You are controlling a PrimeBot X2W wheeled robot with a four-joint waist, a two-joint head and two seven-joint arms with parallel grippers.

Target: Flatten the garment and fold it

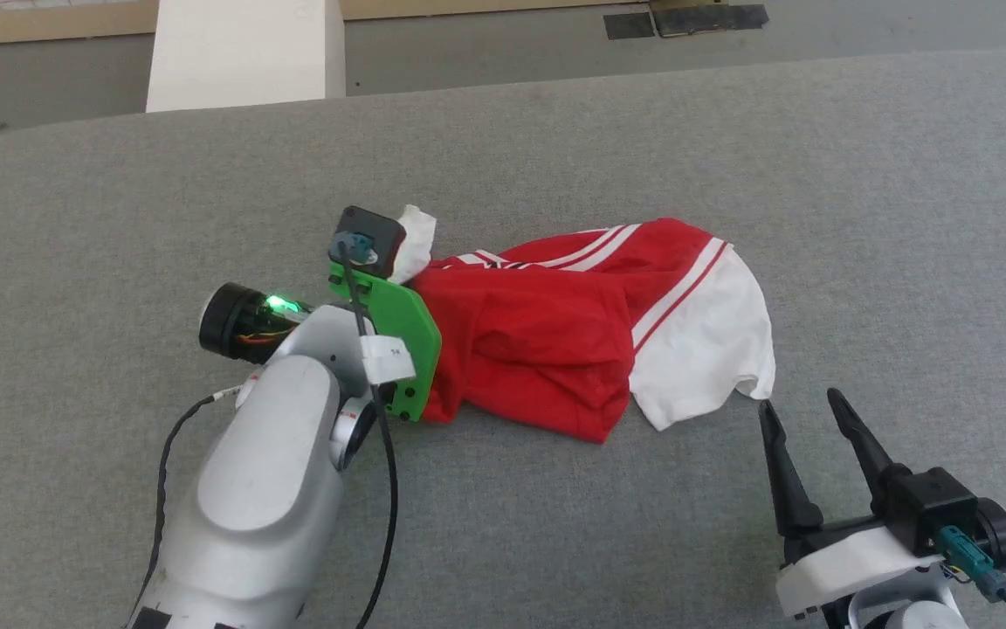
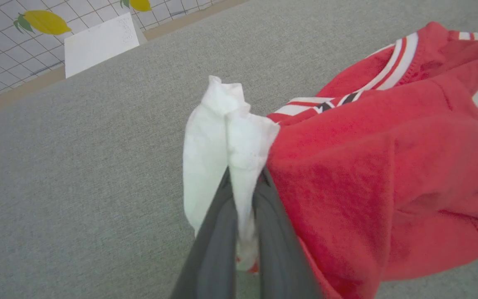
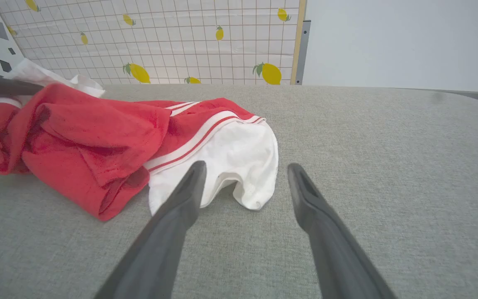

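Bright, even light, soft shadow under garment (image 3: 98, 137); wrist views warped at edges, left gripper (image 2: 245, 176) blurry.

The surface (image 1: 861, 175) is wide, grey and cloth-covered. A red garment (image 1: 547, 341) lies crumpled near its middle, its white sleeve (image 1: 713, 341) spread flat at the right.

Crumpled garment (image 1: 547, 341) on grey table (image 1: 730, 148). Left arm (image 1: 267, 454) meets garment's left end, fingers hidden. Right gripper (image 1: 800, 402), jaws apart, just beside garment's white sleeve (image 1: 704, 349), not touching.
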